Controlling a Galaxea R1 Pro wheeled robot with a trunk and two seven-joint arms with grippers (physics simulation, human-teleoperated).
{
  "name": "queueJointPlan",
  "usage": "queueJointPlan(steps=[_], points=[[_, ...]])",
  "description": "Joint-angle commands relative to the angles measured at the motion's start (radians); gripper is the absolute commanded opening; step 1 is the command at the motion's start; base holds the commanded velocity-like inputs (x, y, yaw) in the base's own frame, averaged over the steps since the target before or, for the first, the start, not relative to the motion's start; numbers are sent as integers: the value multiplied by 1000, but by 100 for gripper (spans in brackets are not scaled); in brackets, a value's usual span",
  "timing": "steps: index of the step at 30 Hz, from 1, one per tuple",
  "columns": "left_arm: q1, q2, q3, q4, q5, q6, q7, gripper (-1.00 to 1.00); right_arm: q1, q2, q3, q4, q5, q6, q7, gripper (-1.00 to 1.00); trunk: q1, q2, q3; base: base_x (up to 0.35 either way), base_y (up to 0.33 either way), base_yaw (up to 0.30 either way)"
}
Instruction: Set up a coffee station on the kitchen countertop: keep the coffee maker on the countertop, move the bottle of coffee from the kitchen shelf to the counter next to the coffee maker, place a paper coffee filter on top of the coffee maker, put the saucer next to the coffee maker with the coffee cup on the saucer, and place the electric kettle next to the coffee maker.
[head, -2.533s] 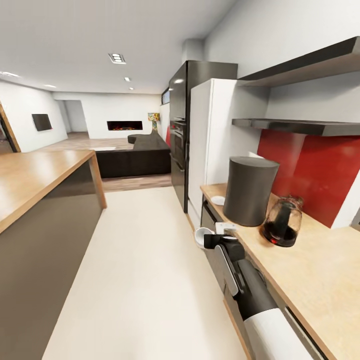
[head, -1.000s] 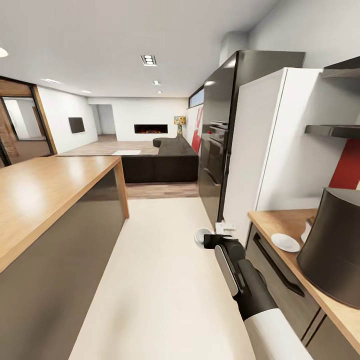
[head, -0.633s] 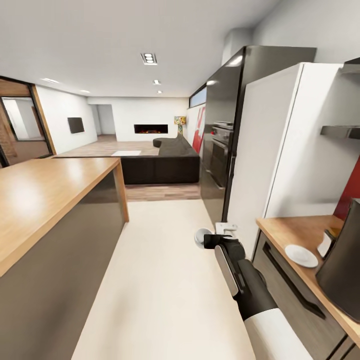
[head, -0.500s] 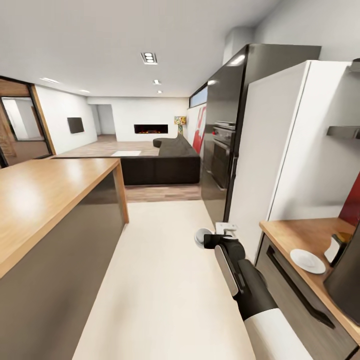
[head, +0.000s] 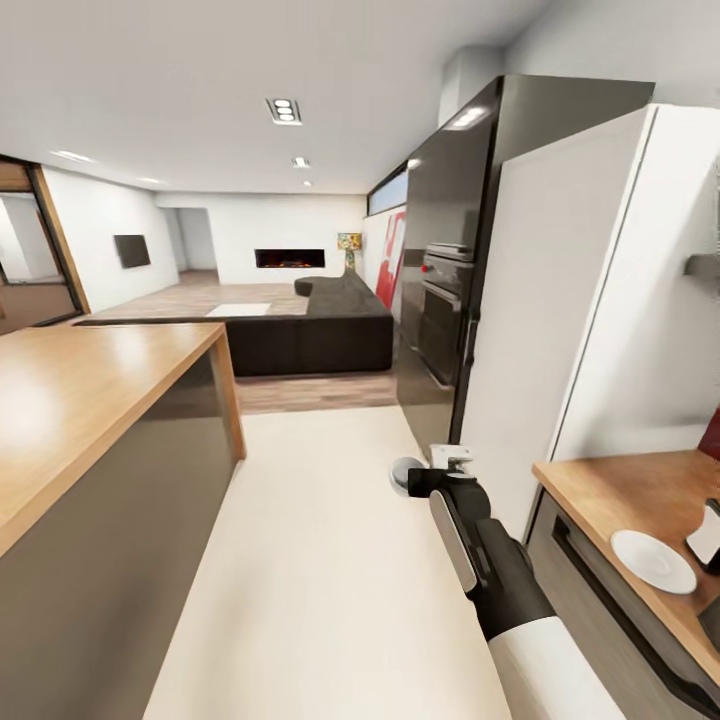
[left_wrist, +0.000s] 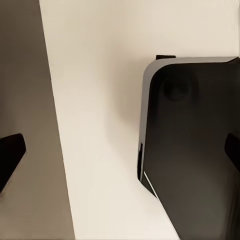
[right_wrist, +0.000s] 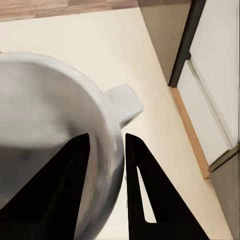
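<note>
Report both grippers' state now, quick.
Left gripper: open, holding nothing.
Right gripper: shut on the coffee cup, clamping its rim.

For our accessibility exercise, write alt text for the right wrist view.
The right tool pinches the rim of a white coffee cup, one finger inside and one outside, near its handle. Pale floor and cabinet fronts lie beyond.

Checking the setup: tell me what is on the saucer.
Nothing sits on the saucer; its top is bare on the countertop. The coffee cup is in the right hand, over the floor.
</note>
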Motion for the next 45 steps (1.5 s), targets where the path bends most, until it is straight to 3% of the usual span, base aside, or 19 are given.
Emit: queueJointPlan(steps=[1, 10, 22, 45], points=[[1, 0, 8, -1, -6, -2, 0, 100, 0, 0, 1, 0, -11, 2, -9, -100, 1, 0, 0, 337, 98, -256], [1, 0, 8, -1, -6, -2, 0, 100, 0, 0, 1, 0, -11, 2, -9, -100, 1, 0, 0, 334, 122, -248], [1, -3, 8, -1, -6, -2, 0, 100, 0, 0, 1, 0, -11, 2, -10, -100, 1, 0, 0, 329, 134, -47], [1, -6, 8, -1, -7, -2, 0, 100, 0, 0, 0, 0, -11, 2, -8, -100, 1, 0, 0, 293, 202, -259]])
